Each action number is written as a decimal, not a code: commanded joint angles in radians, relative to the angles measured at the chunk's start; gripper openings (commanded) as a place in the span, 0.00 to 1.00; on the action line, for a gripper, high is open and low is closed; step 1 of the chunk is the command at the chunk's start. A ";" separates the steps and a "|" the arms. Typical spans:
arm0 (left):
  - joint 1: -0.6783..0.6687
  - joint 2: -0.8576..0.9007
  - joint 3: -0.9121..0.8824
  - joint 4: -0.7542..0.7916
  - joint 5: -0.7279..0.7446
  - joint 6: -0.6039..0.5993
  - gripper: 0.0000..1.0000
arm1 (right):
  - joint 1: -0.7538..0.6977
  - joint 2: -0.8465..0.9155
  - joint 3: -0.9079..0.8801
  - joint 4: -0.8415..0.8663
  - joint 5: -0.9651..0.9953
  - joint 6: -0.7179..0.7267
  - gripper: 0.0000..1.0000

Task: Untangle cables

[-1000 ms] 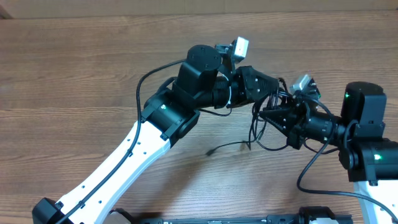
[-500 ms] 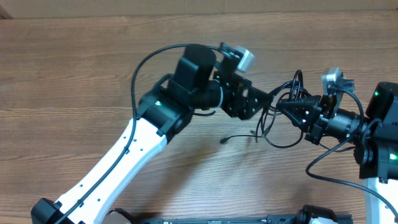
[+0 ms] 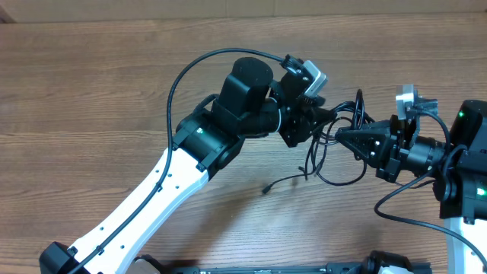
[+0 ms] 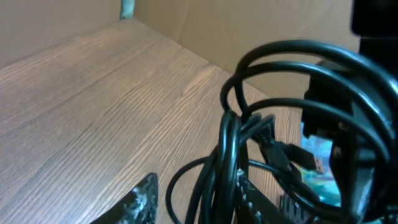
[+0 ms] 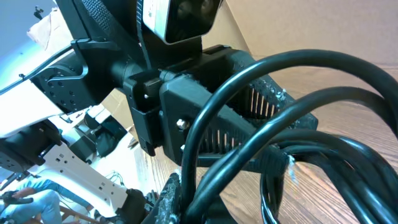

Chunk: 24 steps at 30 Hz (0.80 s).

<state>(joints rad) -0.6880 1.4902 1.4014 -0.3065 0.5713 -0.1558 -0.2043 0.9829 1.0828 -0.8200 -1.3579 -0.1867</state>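
Take the knot [image 3: 332,131] as the mark; nearest the robot's side of it, one free plug end [image 3: 266,189] hangs above the wooden surface [image 3: 91,91], and from there its thin cord climbs to slack loops hanging just under the knot; the cables [image 4: 227,155] also hang clear of the surface, bunched at the knot itself; touching the knot on one side is the right pincer [image 3: 342,137], its fingers drawn to a point and, as I judge, clamped on the cables; touching it on the other side is the left pincer [image 3: 313,125], with strands running through it, though I cannot tell whether it grips them or merely has them draped across; beyond the knot one more loop arches away from the robot. To do this step well, I would keep one pincer firm, draw the other off slowly and sideways so the loops open rather than cinch, and watch that the free plug end trails loose instead of snagging. Counted: two pincers, one knot, one free plug end in the air; the cords number several, but the exact count is hidden in the bunch.
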 commanded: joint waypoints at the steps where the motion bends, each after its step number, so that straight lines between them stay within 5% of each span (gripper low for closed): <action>1: -0.019 -0.012 0.010 0.019 -0.006 0.007 0.21 | -0.005 -0.005 0.024 0.005 -0.035 0.004 0.04; 5: -0.029 -0.011 0.010 0.020 -0.003 0.007 0.12 | -0.005 -0.005 0.024 0.003 -0.035 0.008 0.04; 8: -0.060 -0.009 0.010 0.019 0.002 0.009 0.33 | -0.005 -0.005 0.024 0.003 -0.035 0.008 0.04; 10: -0.075 -0.008 0.010 0.019 0.001 0.045 0.35 | -0.005 -0.005 0.024 0.002 -0.035 0.008 0.04; 17: -0.077 -0.006 0.010 0.020 -0.052 0.055 0.05 | -0.005 -0.005 0.024 0.002 -0.035 0.008 0.04; 20: -0.076 -0.006 0.010 0.024 -0.100 -0.001 0.04 | -0.005 -0.005 0.024 -0.001 -0.034 0.008 0.04; 24: -0.047 -0.032 0.010 0.087 -0.187 -0.227 0.04 | -0.005 -0.005 0.024 -0.066 0.146 0.008 0.04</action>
<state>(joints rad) -0.7555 1.4902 1.4010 -0.2615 0.4419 -0.2584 -0.2043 0.9829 1.0828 -0.8455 -1.3254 -0.1799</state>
